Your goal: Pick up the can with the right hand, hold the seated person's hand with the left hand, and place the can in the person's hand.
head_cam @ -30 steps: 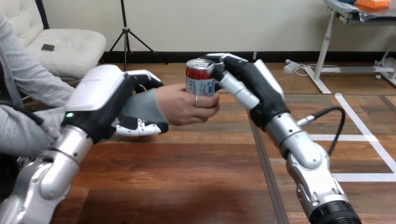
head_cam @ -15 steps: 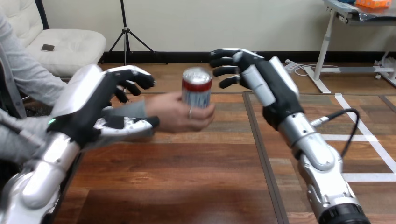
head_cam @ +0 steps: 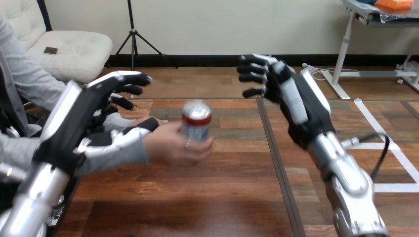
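Can [head_cam: 196, 126] — silver lid, red band, pale body — upright in the person's hand [head_cam: 170, 145]; left hand [head_cam: 81, 116] and right hand [head_cam: 296, 98] both spread, apart from the can.

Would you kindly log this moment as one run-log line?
can: in person's hand | left robot hand: open, beside person's sleeve | right robot hand: open, clear of can | handover: done

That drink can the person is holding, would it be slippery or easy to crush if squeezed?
Probably fairly stiff: the can looks round and undented inside the person's hand. Its glossy metal side looks smooth, so it might slip in a loose grasp. Being a cylinder, it would likely roll if laid down. Full or empty, I cannot tell.
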